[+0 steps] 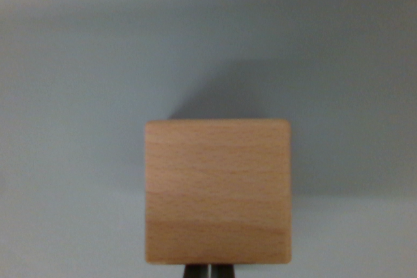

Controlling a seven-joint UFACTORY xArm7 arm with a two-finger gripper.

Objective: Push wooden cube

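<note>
**A:** What does the wrist view give of the surroundings?

**B:** A plain pale grey tabletop fills the whole picture, a little blurred. A soft dark shadow falls on it behind the cube and off toward the wrist view's right. Nothing of the room beyond shows.

**A:** And the arm?

**B:** Almost none of it is in sight. Only the two dark tips of the pincer poke up at the bottom edge, close side by side with a thin pale slit between them. They look drawn together and hold nothing.

**A:** Where is the cube?

**B:** The wooden cube sits on the tabletop, centred low in the picture, one light-grained face square to the camera. Its lower edge lies right above the tips; whether they touch it, I cannot tell.
</note>
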